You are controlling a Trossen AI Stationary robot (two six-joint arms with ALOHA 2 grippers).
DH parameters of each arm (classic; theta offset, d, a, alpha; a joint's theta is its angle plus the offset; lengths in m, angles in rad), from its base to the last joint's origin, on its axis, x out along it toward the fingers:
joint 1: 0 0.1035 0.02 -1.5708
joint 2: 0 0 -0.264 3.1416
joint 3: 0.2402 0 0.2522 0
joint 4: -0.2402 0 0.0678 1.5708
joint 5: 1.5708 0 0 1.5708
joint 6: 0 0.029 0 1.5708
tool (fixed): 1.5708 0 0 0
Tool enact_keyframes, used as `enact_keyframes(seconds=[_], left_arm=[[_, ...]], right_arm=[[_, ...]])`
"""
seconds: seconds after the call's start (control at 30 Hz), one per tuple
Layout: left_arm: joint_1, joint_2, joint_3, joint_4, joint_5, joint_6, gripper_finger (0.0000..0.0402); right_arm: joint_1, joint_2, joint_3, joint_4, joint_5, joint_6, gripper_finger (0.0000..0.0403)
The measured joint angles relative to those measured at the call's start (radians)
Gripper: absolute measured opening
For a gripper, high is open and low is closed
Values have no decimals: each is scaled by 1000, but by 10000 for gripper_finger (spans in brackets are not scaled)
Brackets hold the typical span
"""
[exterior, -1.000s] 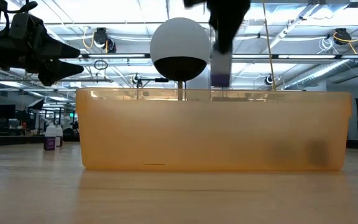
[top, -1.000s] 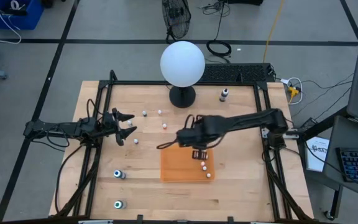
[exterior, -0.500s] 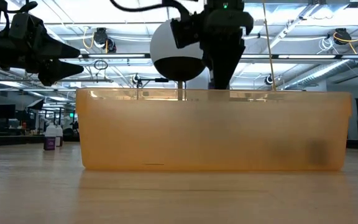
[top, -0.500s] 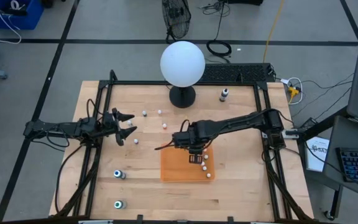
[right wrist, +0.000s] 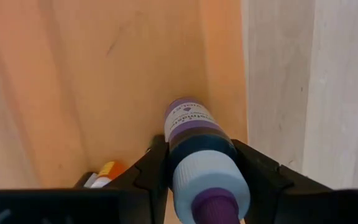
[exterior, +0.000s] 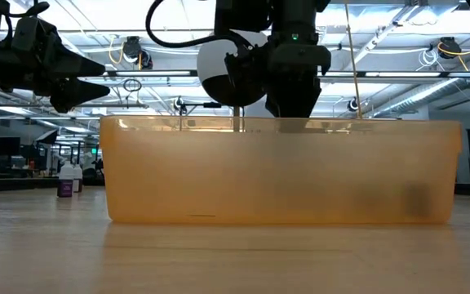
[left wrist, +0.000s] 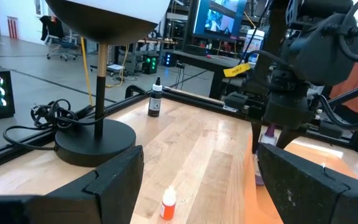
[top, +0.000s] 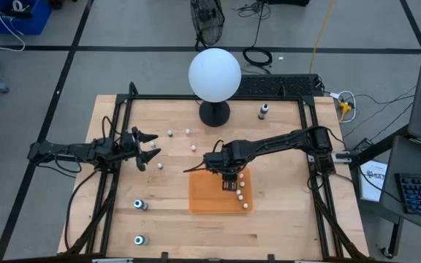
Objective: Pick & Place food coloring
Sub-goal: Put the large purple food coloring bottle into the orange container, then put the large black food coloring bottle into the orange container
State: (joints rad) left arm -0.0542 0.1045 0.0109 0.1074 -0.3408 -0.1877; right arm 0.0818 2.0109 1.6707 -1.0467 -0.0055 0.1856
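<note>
A purple food coloring bottle [right wrist: 197, 149], a small cylinder with a labelled end and a pale cap, is clamped between the right pincer's [top: 230, 183] fingers [right wrist: 154, 171], low over the upper edge of the translucent orange tray [top: 203, 201] on the wooden bench [top: 278, 128]. The right wrist view alone shows that grip, plus an orange-capped bottle [right wrist: 107, 169] lying beside it on the tray floor; from above, several white-capped bottles [top: 241, 196] show in the tray. The low view meets only the tray's frosted wall [exterior: 219, 180], which hides its contents. More small bottles [top: 170, 133] lie scattered between the arms near the white globe lamp [top: 214, 74] on its round black base. The left pincer [top: 148, 146] hangs spread wide at the bench's left side
</note>
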Motion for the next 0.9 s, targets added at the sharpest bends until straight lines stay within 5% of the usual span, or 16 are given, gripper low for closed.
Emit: enact_keyframes(seconds=[0.23,0.5,0.9], left_arm=[[0,0,0,0,0,0,310],[0,0,0,0,0,0,310],[0,0,0,0,0,0,310]], right_arm=[[0,0,0,10,0,48,133],[0,-13,-1,13,1,124,252],[4,-218,-1,27,62,187,224]])
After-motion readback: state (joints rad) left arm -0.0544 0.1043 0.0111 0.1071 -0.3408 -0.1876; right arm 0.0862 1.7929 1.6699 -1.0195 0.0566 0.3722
